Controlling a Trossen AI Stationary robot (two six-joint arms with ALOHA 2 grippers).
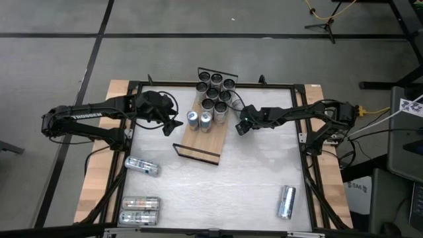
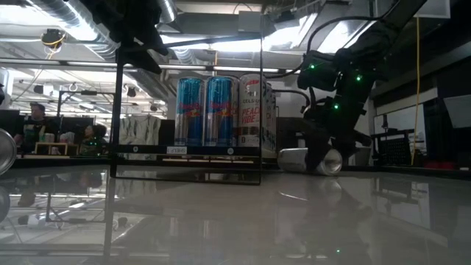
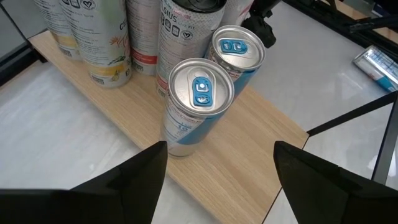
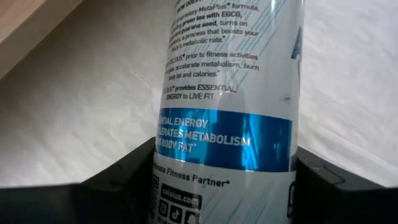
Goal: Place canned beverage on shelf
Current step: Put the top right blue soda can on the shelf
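Even overhead light falls on the white tabletop (image 1: 258, 172), with soft shadows beside the shelf (image 1: 201, 135). At table height, bright ceiling fixtures leave the arms as dark silhouettes, and the glossy surface mirrors the glare. The can (image 4: 230, 93) close to the right wrist camera is slightly blurred.

Light wood shelf (image 1: 205, 135), glossy metal cans (image 3: 198, 102)

A white counter (image 1: 251, 178) with pale wood edges fills the frame's centre, on grey floor (image 1: 53, 66) crossed by dark lines. Tripod legs (image 1: 324, 26) and a yellow cable (image 1: 324, 10) sit upper right. A person (image 2: 33, 118) sits far left.
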